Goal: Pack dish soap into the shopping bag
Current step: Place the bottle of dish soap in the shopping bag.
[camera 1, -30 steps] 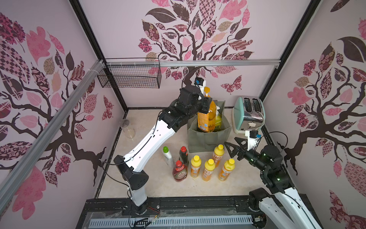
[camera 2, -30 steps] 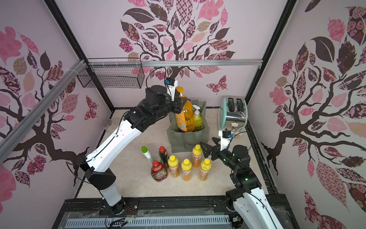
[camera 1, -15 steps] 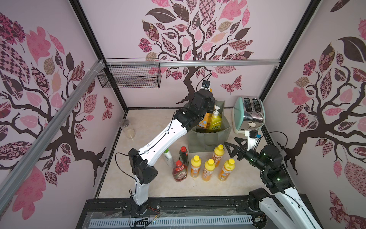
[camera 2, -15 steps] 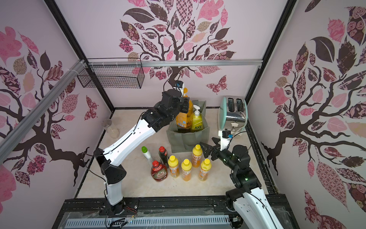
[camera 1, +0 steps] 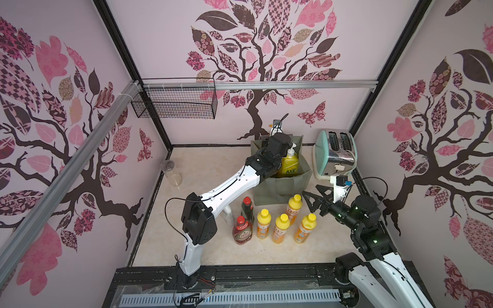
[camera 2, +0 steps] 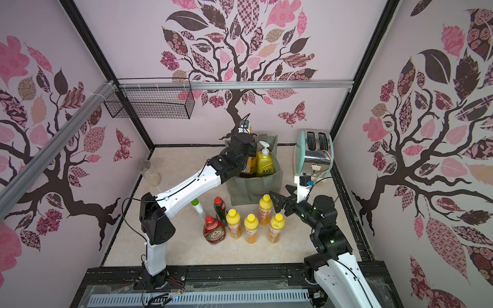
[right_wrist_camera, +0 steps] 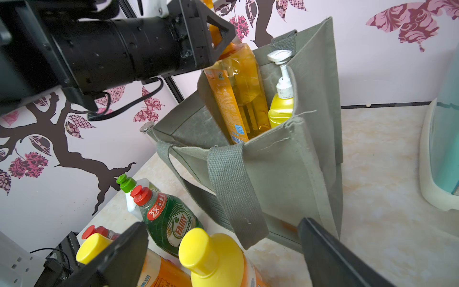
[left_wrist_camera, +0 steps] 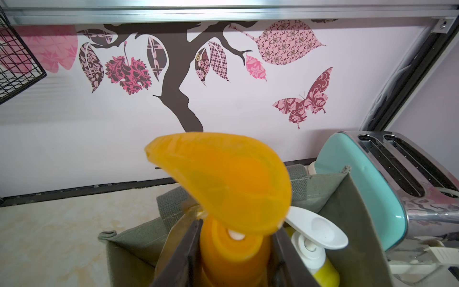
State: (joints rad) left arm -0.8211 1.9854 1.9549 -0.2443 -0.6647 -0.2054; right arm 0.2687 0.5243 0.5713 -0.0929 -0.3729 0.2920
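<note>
The left gripper (left_wrist_camera: 236, 253) is clamped on the collar of the tall orange translucent plastic pump bottle (right_wrist_camera: 238, 94). One dark finger sits on each side just under the pump head, and the arm reaches in from above the rim of the boxy grey-green fabric shopping bag (camera 1: 280, 186). The bottle sits straight below the jaws with its long axis close to upright, its lower part inside the bag and its pump above the rim. The bag's front wall hides whether the base rests on the bag's floor. Just beside it inside the bag, toward the robot's right, stands the yellow "AXE" pump bottle with a white pump (camera 1: 289, 166). The step in hand looks like a release: open, then lift straight up along the bottle's axis, clear of the strap handles. In front of the bag seven bottles stand upright: four small orange yellow-capped bottles (camera 1: 281, 228), a dark green red-capped bottle (camera 1: 247, 210), a red Fairy bottle (camera 1: 242, 230) and a white green-capped bottle (camera 2: 198, 206). The right gripper (camera 1: 310, 190), jaws spread wide and empty, hovers near the bag's front right corner, closer than the left arm to the yellow-capped group. To the right of the bag sits a mint-and-chrome toaster (camera 1: 334, 157), and well apart to the bag's left stands a clear glass jar (camera 1: 172, 174).
</note>
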